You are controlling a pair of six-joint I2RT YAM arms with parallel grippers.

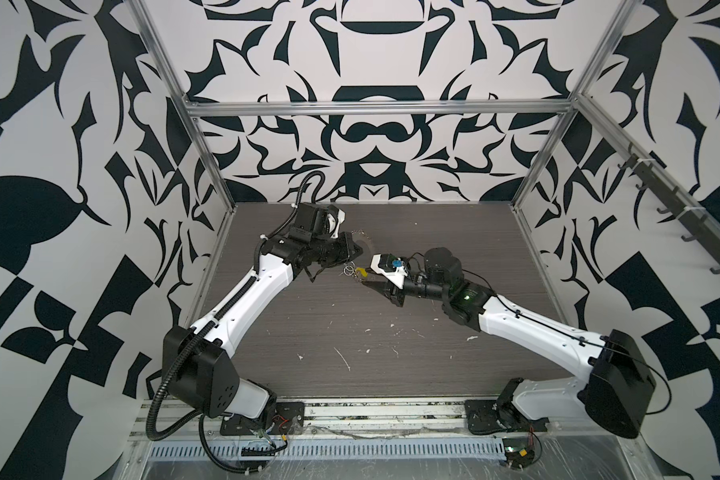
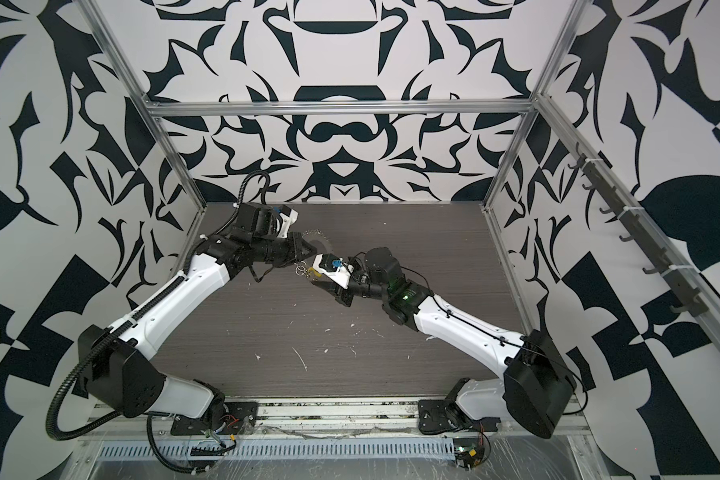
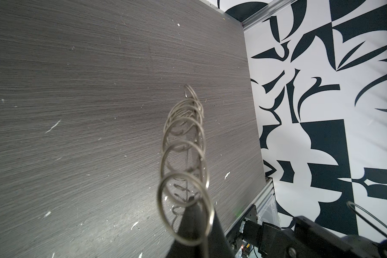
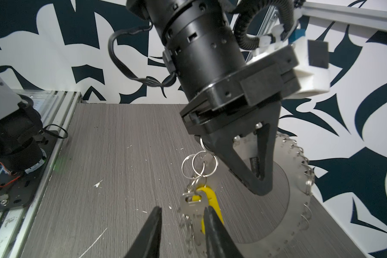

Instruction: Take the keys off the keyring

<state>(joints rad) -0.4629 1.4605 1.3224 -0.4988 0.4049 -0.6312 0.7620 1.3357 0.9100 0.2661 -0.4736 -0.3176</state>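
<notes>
Fingers (image 4: 151,232) of the right gripper (image 4: 183,210) are being held apart beside the yellow-headed key (image 4: 211,196), hanging in both top views at the 6 o'clock edge of the keyring (image 4: 298,196) being clamped by the left gripper (image 4: 259,189), so a snag on the neighbouring silver key (image 4: 189,206) is being risked.

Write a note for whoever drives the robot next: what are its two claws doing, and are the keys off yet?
Left gripper: shut on the flat grey metal keyring disc, holding it on edge.
Right gripper: open, jaws apart at the small yellow-headed key, not gripping it.
The key hangs from the disc by small silver wire rings.
Done: disc held; no key off.
Left: grip the key, work it off.
</notes>
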